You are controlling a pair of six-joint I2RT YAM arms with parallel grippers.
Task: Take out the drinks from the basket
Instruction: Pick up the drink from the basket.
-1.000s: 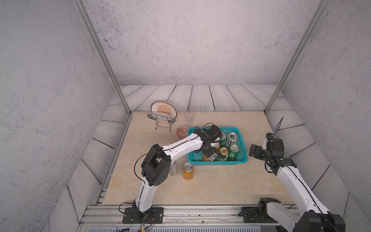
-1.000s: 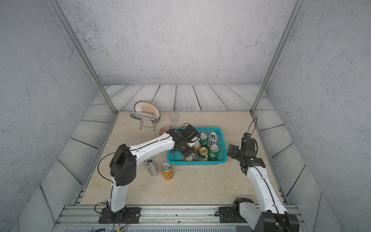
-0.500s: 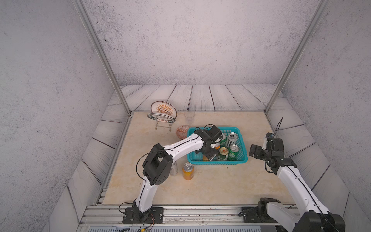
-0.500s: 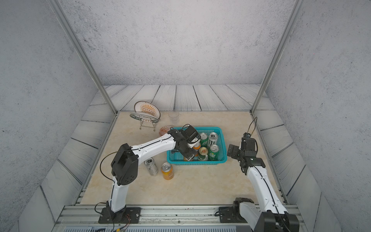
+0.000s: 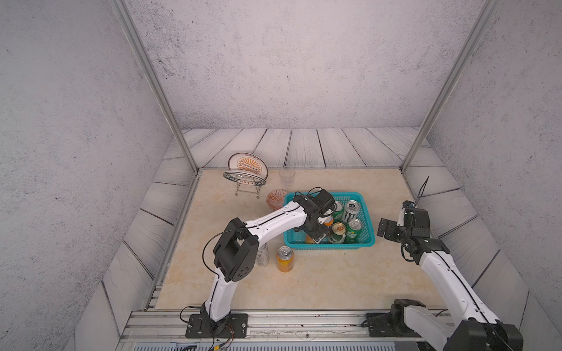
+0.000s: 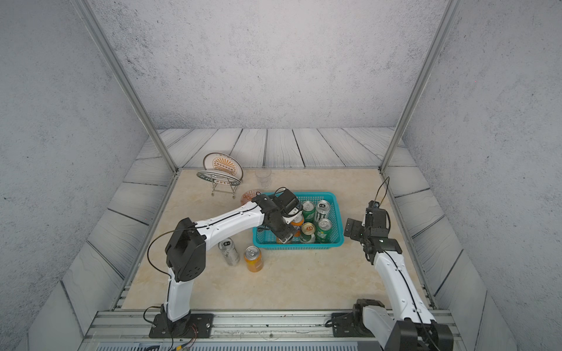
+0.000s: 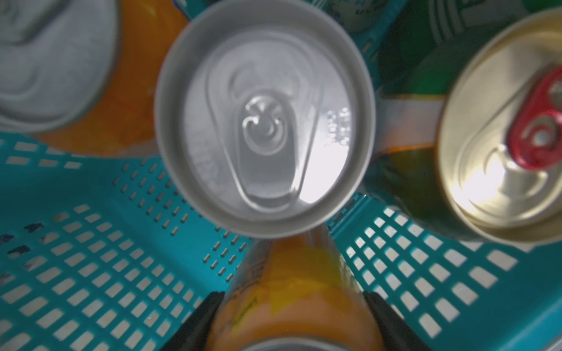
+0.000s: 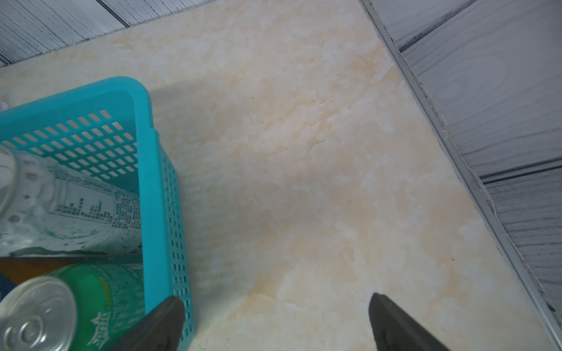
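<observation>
both arms stand on the near rail. the left arm (image 5: pixel 231 255) rises to a black elbow, then its white forearm runs forward and right over the basket's (image 5: pixel 330 245) near left corner, wrist bent down so the left gripper (image 6: pixel 284 234) dips inside. beside that elbow, out on the table (image 5: pixel 334 273), stand a second orange can (image 5: pixel 285 259) and a silver can (image 6: pixel 228 251), seen whole in a top view; in a top view the elbow covers half of that silver can (image 5: pixel 264 257). the right arm (image 5: pixel 447 273) leans forward, its right gripper (image 5: pixel 387 232) hanging over bare table just right of the basket, jaws wide apart around nothing. the right wrist view adds one finger (image 8: pixel 164 319) close by the basket's outer wall, with a green can (image 8: pixel 91 297) and a white can (image 8: pixel 76 206) behind the mesh. only the left wrist view shows the grip: both fingers (image 7: pixel 203 316) press the sides of an orange can (image 7: pixel 292 282), jaws clamped on it inside the basket; whether it is off the floor i cannot tell. past it sit a plain silver lid (image 7: pixel 264 118), a third orange can (image 7: pixel 45 60) and a gold-lidded can (image 7: pixel 501 127) with a red tab. beyond the basket are a bowl (image 5: pixel 276 199), a cup (image 5: pixel 287 177) and plates (image 5: pixel 248 165) on a rack.
</observation>
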